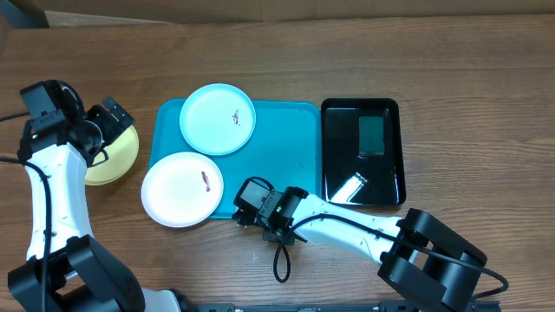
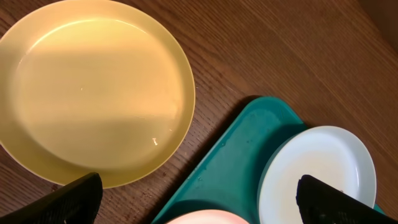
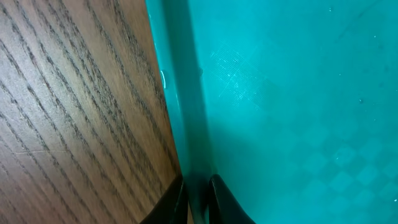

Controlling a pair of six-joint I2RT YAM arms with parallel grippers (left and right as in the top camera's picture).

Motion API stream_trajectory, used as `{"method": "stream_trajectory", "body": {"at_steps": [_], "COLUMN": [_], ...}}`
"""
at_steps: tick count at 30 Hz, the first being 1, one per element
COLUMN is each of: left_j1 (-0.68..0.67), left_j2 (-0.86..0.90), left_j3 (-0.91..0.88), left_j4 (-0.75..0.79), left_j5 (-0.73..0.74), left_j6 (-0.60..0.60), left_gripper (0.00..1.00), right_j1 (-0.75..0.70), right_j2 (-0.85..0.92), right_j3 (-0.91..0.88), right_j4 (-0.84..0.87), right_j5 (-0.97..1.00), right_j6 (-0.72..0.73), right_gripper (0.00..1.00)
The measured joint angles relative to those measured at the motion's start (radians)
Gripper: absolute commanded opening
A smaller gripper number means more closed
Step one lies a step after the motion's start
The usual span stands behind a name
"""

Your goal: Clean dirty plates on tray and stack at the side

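**Plates: yellow one off the tray, two smeared ones yet to clean**

- Yellow plate (image 2: 93, 87) lies on the bare table (image 1: 486, 87), clear of the tray and directly under the left pincer (image 1: 111, 116). No smear shows on it in the left wrist view.
- Left pincer hovers above that plate. Its jaws are wide apart and hold nothing.
- Pale blue plate (image 1: 218, 119) sits on the teal tray (image 1: 282, 152), near the left pincer on its right. It has a reddish smear near the middle.
- White plate (image 1: 182, 189), also smeared, overhangs the tray's near left corner. It lies between the two pincers, just beside the right one.
- Right pincer (image 3: 198, 190) is clamped on the tray's near rim, with one finger on the wood side and one on the inside.
- Black tray (image 1: 327, 156) with the green sponge (image 1: 372, 135) lies beyond the right pincer, off to its right and just beside the teal tray.

Step in hand, as I read it: the yellow plate looks finished and starts the side stack. The right pincer seems to be steadying the tray.

The next move calls for taking a smeared plate. White is the closer reach for both pincers. The sponge lies on the right pincer's side, so that pincer would have to let go of the rim to fetch it. The shallow plates call for a grip at the edge, and the cleaned plate goes squarely onto the yellow one.
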Motion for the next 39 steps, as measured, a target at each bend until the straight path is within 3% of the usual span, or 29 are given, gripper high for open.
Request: {"method": "stream_trajectory", "body": {"at_steps": [23, 25, 30, 39], "left_j1": [0.0, 0.0, 0.0, 0.0], "left_j2": [0.0, 0.0, 0.0, 0.0], "left_j3": [0.0, 0.0, 0.0, 0.0], "left_j4": [0.0, 0.0, 0.0, 0.0], "left_j5": [0.0, 0.0, 0.0, 0.0], "left_j6": [0.0, 0.0, 0.0, 0.0], "left_gripper": [1.0, 1.0, 1.0, 1.0], "right_j1": [0.002, 0.002, 0.0, -0.005], "right_j2": [0.0, 0.0, 0.0, 0.0], "right_j3": [0.0, 0.0, -0.002, 0.06], "right_j4": [0.003, 0.002, 0.004, -0.117], "right_j5": [0.042, 0.044, 0.057, -0.068], "right_j6": [-0.018, -0.019, -0.008, 0.005], "right_gripper": [0.13, 0.22, 0.33, 0.45]}}
